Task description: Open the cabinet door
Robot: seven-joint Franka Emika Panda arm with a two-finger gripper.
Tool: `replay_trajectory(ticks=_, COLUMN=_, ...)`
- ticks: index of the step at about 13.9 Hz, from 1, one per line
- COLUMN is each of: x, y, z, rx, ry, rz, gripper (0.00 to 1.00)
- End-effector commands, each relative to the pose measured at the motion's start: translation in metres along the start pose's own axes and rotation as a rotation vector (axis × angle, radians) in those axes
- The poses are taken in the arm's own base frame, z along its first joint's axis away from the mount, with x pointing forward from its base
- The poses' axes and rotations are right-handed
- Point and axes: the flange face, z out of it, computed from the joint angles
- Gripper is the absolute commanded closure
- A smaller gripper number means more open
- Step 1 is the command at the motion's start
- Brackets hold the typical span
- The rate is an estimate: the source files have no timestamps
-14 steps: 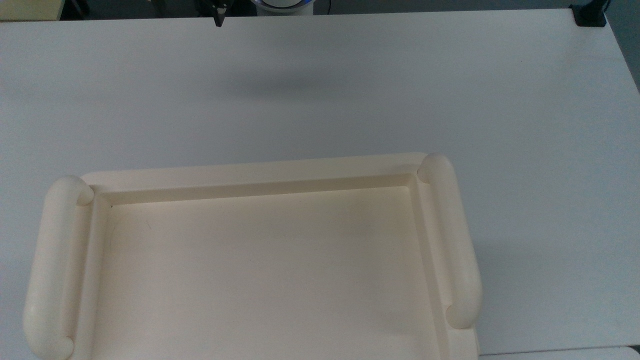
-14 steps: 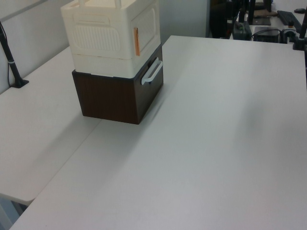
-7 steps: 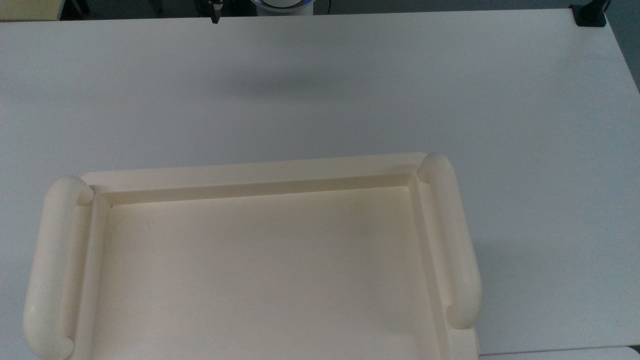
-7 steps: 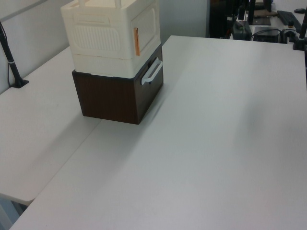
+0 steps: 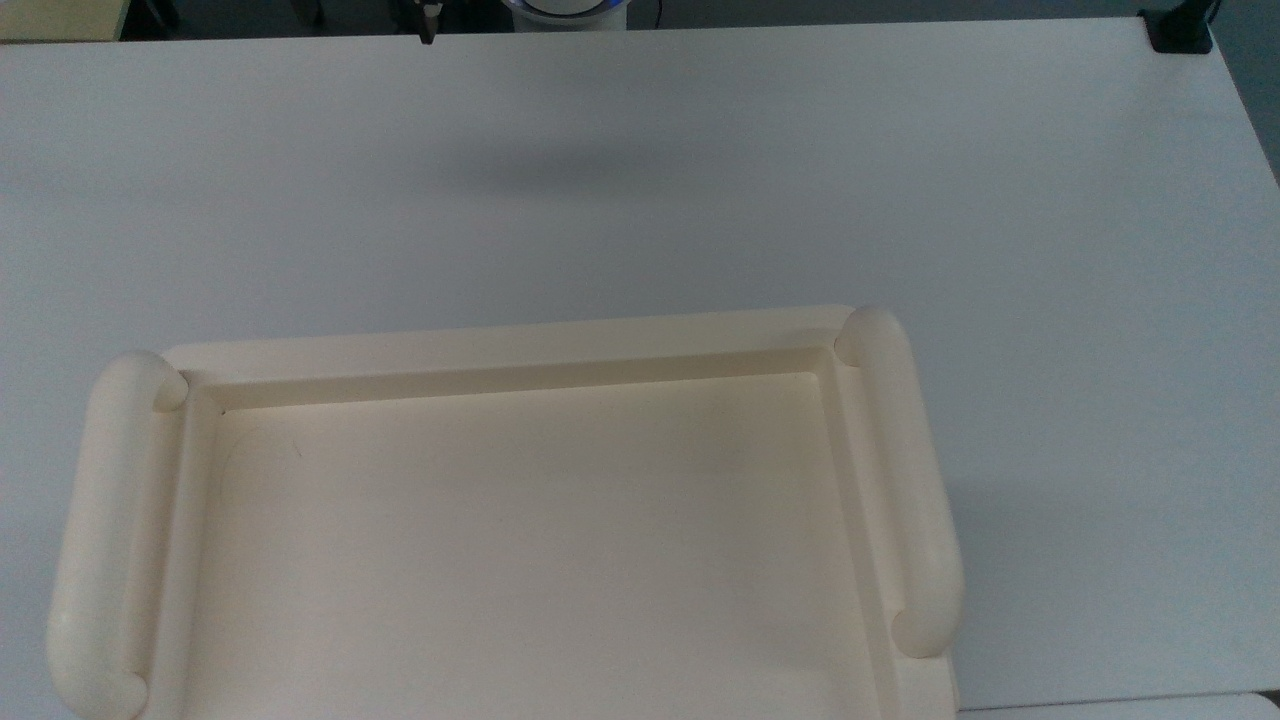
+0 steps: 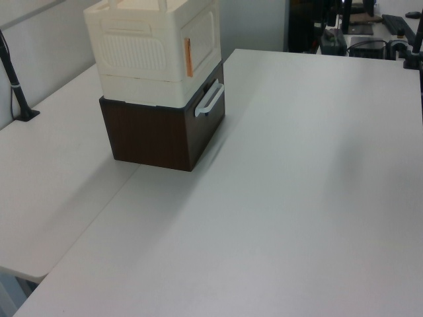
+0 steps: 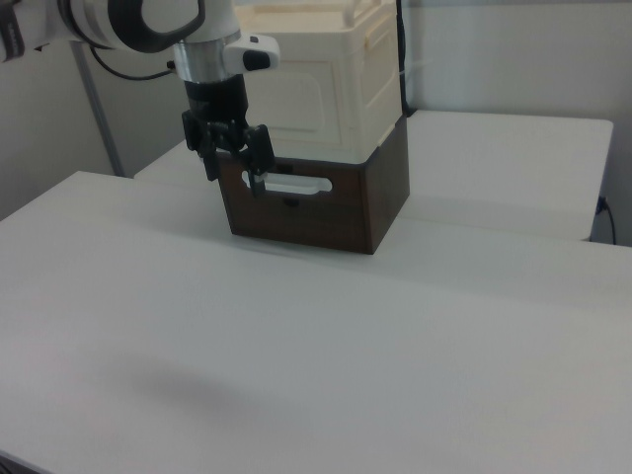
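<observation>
Overall, a wide white table (image 6: pixel 297 198) carries the cream cabinet (image 6: pixel 155 49), stacked on a dark brown box (image 6: pixel 162 135) with a white handle (image 6: pixel 209 100); its door (image 7: pixel 296 99) sits flush. Pale walls stand behind, and in the right view the gripper (image 7: pixel 235 163) hangs with fingers spread, holding nothing.

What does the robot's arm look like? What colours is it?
In the right view, the arm is round and smooth, white with a big black ring at one joint. A silvery-grey cuff joins it to a black end effector with two thin dark fingers. A dark cable loops behind it. In the top view, a blue-lit ring edges its white base.
</observation>
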Motion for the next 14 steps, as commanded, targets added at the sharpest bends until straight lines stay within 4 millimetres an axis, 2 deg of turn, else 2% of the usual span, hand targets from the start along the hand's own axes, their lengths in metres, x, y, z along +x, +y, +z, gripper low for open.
replay_trajectory(ticks=1, x=0.003, y=0.005, z=-0.004, rx=0.049, ry=0.029, rz=-0.012, gripper=0.0)
replay_trajectory(ticks=5, x=0.013, y=-0.001, z=-0.006, rx=0.093, ry=0.096, rz=-0.007, gripper=0.0)
replay_trajectory(ticks=6, x=0.018, y=-0.005, z=0.0, rx=0.088, ry=0.099, rz=-0.003, gripper=0.0)
replay_trajectory(ticks=9, x=0.044, y=-0.029, z=0.04, rx=0.05, ry=0.075, rz=-0.023, gripper=0.0)
replay_trajectory(ticks=11, x=0.051, y=-0.039, z=0.039, rx=0.051, ry=0.131, rz=-0.023, gripper=0.0)
replay_trajectory(ticks=14, x=0.051, y=-0.034, z=0.035, rx=0.053, ry=0.144, rz=-0.039, gripper=0.0)
